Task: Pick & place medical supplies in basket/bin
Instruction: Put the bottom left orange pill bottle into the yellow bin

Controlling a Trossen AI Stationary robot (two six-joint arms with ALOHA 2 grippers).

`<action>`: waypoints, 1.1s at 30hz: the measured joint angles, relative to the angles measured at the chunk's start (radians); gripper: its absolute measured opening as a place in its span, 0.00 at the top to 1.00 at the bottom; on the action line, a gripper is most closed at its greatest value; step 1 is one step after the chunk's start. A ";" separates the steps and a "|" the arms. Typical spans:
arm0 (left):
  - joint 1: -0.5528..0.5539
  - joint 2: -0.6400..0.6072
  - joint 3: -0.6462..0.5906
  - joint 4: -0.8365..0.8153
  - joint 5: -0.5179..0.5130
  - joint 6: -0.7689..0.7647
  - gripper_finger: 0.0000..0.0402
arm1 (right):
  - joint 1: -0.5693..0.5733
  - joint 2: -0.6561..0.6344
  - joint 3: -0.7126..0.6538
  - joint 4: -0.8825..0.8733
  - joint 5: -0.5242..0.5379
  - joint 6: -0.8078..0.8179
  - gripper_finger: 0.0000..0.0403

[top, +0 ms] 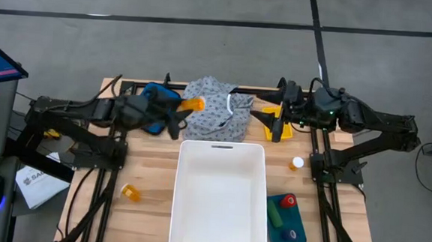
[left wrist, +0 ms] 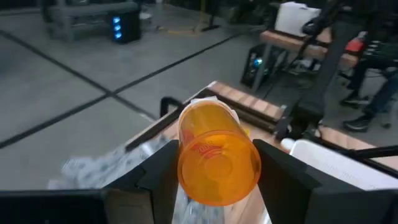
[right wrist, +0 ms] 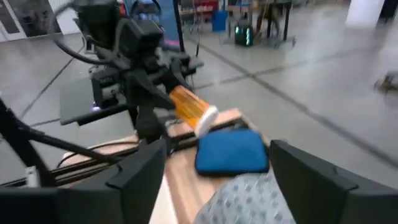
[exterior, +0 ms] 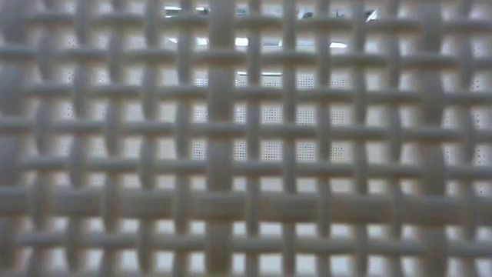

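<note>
My left gripper point(top: 180, 113) is shut on an orange pill bottle point(top: 193, 103) with a white cap, held over the far left of the table beside a blue pouch point(top: 159, 99). The grey-white dotted garment point(top: 218, 110) lies bunched at the far middle, just behind the white bin point(top: 216, 234). My right gripper point(top: 276, 125) hovers open at the garment's right side, touching nothing. A second orange bottle point(top: 130, 193) lies near the left edge, and a white-capped one point(top: 296, 163) lies on the right. Red, green and purple cylinders sit on a blue tray point(top: 298, 220). My left gripper pinches the orange pill bottle at its bottom end point(left wrist: 217, 171) between the two fingers point(left wrist: 158, 177), one on each side. The bottle points straight out along the fingers, with its white cap end point(right wrist: 208, 117) away from the gripper. It is lifted clear, above the blue pouch point(right wrist: 230, 152).
The white bin takes up the table's near middle. Its mesh wall point(exterior: 246, 138) fills the low view and hides the table there. Bare wood shows left of the bin and between the bin and the tray. Dark frame rails run along both table sides.
</note>
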 joint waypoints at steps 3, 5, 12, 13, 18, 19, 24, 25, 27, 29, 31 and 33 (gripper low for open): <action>0.075 0.040 0.000 0.082 0.100 0.029 0.56 | 0.017 0.000 0.000 0.047 0.041 -0.084 0.26; 0.114 0.072 0.000 0.118 0.168 0.030 0.56 | 0.029 0.000 0.000 0.065 0.061 -0.144 0.23; 0.183 0.171 -0.001 0.257 0.358 -0.007 0.55 | 0.075 0.007 0.001 0.062 0.104 -0.252 0.12; 0.189 0.182 -0.001 0.296 0.375 -0.027 0.55 | 0.080 0.013 0.002 0.060 0.104 -0.270 0.11; 0.204 0.221 0.000 0.408 0.421 -0.114 0.56 | 0.105 0.056 -0.001 -0.002 0.139 -0.352 0.08; 0.204 0.227 0.000 0.431 0.423 -0.132 0.56 | 0.110 0.067 -0.002 -0.008 0.148 -0.360 0.08; 0.208 0.240 0.000 0.442 0.428 -0.247 0.56 | 0.126 0.109 0.001 0.040 0.202 -0.424 0.08; 0.208 0.241 0.000 0.440 0.428 -0.260 0.56 | 0.128 0.117 0.001 0.047 0.206 -0.441 0.08; 0.208 0.247 0.001 0.450 0.425 -0.270 0.56 | 0.131 0.136 0.000 0.072 0.212 -0.481 0.08; 0.208 0.250 0.000 0.437 0.426 -0.293 0.56 | 0.131 0.151 0.000 0.102 0.214 -0.514 0.08; 0.208 0.255 -0.001 0.443 0.426 -0.299 0.56 | 0.131 0.169 0.000 0.120 0.216 -0.539 0.08; 0.208 0.255 -0.001 0.442 0.426 -0.304 0.56 | 0.131 0.187 0.000 0.125 0.233 -0.570 0.08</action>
